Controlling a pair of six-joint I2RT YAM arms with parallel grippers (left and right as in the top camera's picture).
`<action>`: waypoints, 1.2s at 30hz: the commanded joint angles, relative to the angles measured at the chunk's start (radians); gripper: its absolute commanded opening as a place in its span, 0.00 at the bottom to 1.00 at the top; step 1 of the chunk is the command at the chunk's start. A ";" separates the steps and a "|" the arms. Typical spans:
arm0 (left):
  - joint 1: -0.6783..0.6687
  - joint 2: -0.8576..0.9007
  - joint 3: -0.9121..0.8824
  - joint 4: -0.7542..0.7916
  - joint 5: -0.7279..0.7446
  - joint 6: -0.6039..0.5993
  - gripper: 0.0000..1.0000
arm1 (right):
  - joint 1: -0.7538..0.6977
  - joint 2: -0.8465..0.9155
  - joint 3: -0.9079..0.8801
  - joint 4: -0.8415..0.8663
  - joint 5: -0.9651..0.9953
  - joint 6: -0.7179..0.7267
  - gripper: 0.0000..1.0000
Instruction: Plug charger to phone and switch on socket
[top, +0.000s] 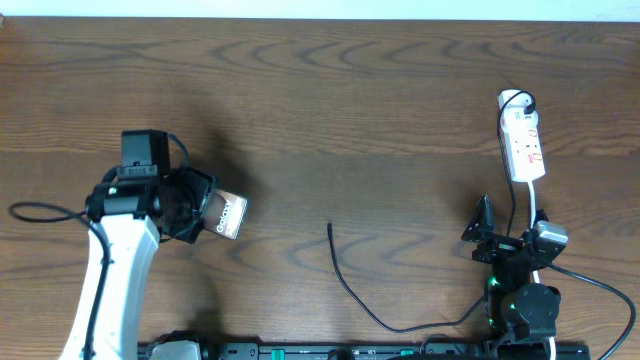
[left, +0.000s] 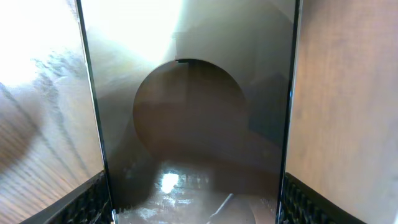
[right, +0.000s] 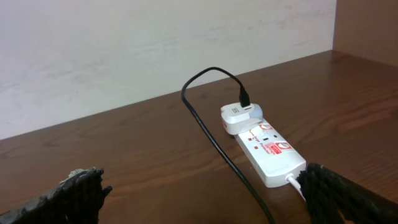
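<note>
Open wood separates phone (top: 230, 215), at 9 o'clock, from charger (top: 345, 285) tip near centre. Left gripper (left: 198, 200) clamps the phone's edges. Socket (top: 522, 145) at 3 o'clock; right gripper (top: 515, 230), at its 6, gapes wide, empty.

This looks like a robotics lab bench, not a home. A white robot arm (top: 110, 270) and a smaller black arm (top: 520, 295) stand along a black rail (top: 350, 351) at the near edge of a dark wood-grain surface (top: 330, 100). A bare pale wall (right: 124, 50) runs behind, and a white power strip (top: 523, 145) lies on the wood.
</note>
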 joint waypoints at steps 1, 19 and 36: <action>0.002 0.033 0.019 -0.010 -0.003 0.020 0.08 | -0.008 -0.003 -0.001 -0.005 0.001 -0.010 0.99; 0.002 0.059 0.019 -0.003 0.106 0.018 0.08 | -0.008 -0.004 -0.001 0.142 -0.133 0.031 0.99; -0.002 0.059 0.019 0.029 0.108 -0.018 0.08 | -0.010 0.705 0.677 -0.145 -0.696 0.011 0.99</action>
